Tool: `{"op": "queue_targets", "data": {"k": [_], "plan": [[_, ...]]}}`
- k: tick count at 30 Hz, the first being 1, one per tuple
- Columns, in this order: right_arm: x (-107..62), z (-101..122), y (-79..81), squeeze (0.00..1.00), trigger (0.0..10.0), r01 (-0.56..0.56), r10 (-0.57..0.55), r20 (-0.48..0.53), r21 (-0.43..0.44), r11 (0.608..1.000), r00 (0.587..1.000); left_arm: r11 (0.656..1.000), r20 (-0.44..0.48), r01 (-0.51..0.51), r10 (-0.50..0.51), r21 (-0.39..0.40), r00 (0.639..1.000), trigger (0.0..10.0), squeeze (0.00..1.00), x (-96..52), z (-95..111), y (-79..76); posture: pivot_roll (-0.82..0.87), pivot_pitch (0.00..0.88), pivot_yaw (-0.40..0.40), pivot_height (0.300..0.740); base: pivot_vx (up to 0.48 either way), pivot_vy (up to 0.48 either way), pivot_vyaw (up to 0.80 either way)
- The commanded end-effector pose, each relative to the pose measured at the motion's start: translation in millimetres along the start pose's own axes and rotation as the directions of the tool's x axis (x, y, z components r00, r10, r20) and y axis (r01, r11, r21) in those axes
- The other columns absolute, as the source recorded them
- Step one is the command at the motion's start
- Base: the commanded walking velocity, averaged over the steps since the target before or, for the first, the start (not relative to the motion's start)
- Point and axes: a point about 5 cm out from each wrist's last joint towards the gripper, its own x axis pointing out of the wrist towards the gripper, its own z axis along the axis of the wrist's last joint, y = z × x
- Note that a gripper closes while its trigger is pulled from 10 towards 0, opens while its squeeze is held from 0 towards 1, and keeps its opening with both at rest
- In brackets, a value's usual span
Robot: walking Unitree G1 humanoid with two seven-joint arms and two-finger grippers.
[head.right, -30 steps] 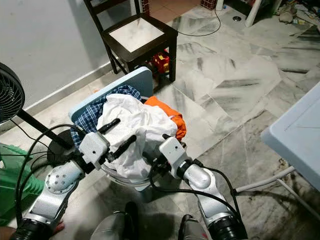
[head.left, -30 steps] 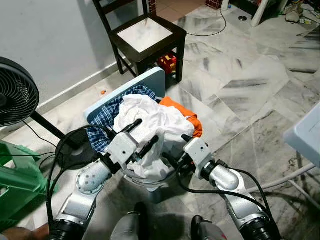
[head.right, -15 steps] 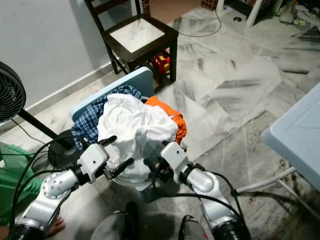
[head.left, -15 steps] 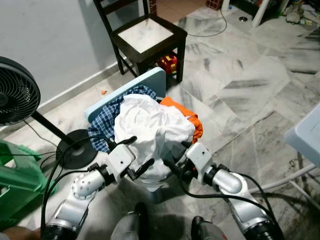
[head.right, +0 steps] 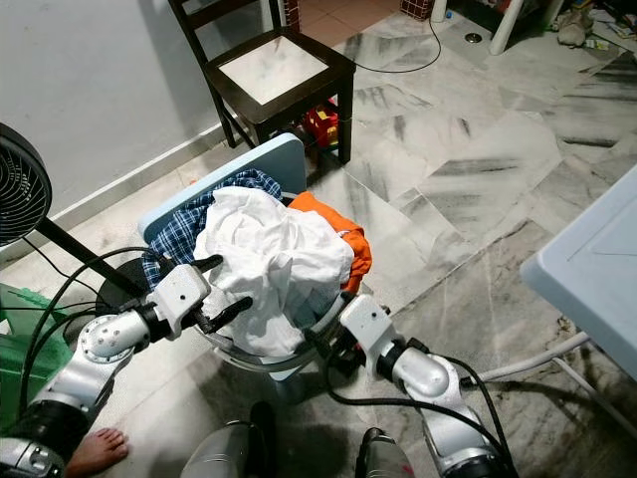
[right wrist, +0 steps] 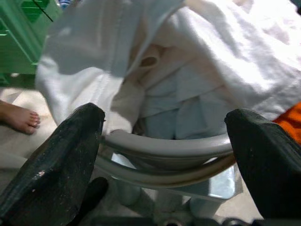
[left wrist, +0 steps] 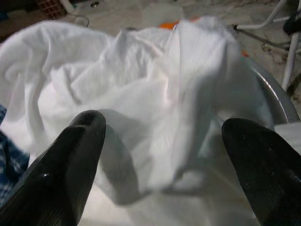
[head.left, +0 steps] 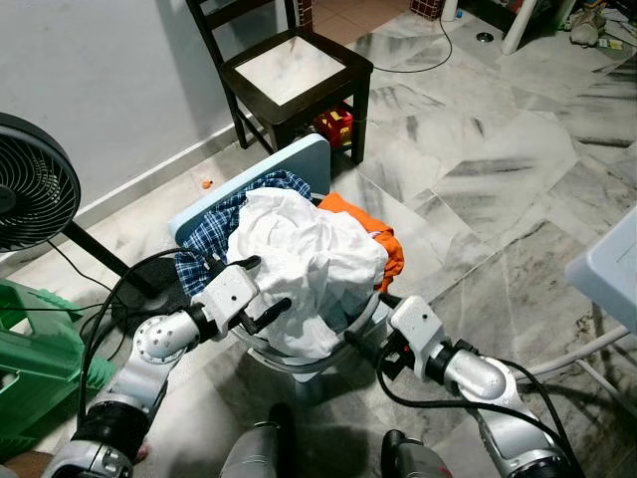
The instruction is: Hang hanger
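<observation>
Left gripper (head.left: 256,285) spread wide, fingers against white cloth (head.left: 304,261) heaped in basket (head.right: 261,363) — gripping nothing. Right gripper (right wrist: 164,136) also spread, facing basket rim, empty. Both arms bent inward, flanking basket. Hanger not discernible — its location and axis cannot be told.

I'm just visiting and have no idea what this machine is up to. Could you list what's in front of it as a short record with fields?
Setting: marble floor by a wall
Basket: round basket heaped with laundry
Top of pile: white cloth
Beneath: blue checked shirt on the left, orange garment on the right
Left gripper: open, at the white cloth
Right gripper: open, at the basket's near rim
Behind: dark chair
Left side: fan, green crate
Person: bare foot nearby
Hanger: none recognisable
</observation>
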Motion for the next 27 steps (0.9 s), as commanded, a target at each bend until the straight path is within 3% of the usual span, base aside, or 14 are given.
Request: {"op": "queue_targets", "data": {"k": [1,3,4,5,6,7,15,27], "plan": [[0.2,1,5.7,0.00,10.0,-0.010,0.010,0.002,0.001,1.000,1.000,0.999,-0.018,0.048,-0.048,0.010,0.999,10.0,0.00,2.0,-3,-5.9,-0.03,0.279,0.113,0.740,0.000,0.000,0.00],[0.4,1,6.1,0.00,10.0,-0.011,0.011,0.002,0.002,1.000,1.000,0.998,-0.018,0.057,-0.057,0.013,0.998,10.0,0.00,3.5,-2,-6.4,-0.03,0.279,0.113,0.740,0.000,0.000,0.00],[0.6,1,7.6,0.00,10.0,-0.014,0.014,0.003,0.002,1.000,1.000,0.997,-0.016,0.082,-0.082,0.015,0.997,7.8,0.00,8.1,-1,-7.5,-0.04,0.284,0.111,0.740,0.000,0.000,0.00],[0.6,1,8.0,0.00,10.0,-0.015,0.015,0.003,0.002,1.000,1.000,0.996,-0.014,0.090,-0.090,0.012,0.996,1.9,0.00,9.8,-1,-7.9,-0.04,0.284,0.111,0.740,0.000,0.000,0.00],[0.6,2,8.4,0.00,10.0,-0.017,0.017,0.004,0.001,1.000,1.000,0.995,-0.014,0.097,-0.096,0.006,0.995,1.9,0.00,11.6,-1,-8.3,-0.04,0.284,0.111,0.740,0.000,0.000,0.00],[0.4,2,8.7,0.00,10.0,-0.020,0.020,0.003,-0.001,1.000,1.000,0.993,-0.014,0.120,-0.120,-0.005,0.993,0.0,0.00,15.0,-1,-10.3,-0.04,0.284,0.111,0.740,0.000,0.000,0.00],[-9.1,2,6.7,0.00,10.0,-0.042,0.042,0.001,0.000,0.999,0.999,0.977,-0.013,0.209,-0.210,-0.031,0.978,0.0,0.00,19.6,-2,-19.0,-0.05,0.286,0.115,0.740,0.000,0.000,0.00],[-12.4,1,5.8,0.00,10.0,-0.044,0.044,-0.011,-0.002,0.999,0.999,0.973,0.009,0.228,-0.228,-0.029,0.974,0.0,0.00,20.0,0,-18.5,-0.05,0.282,0.110,0.740,0.000,0.000,0.00]]}}
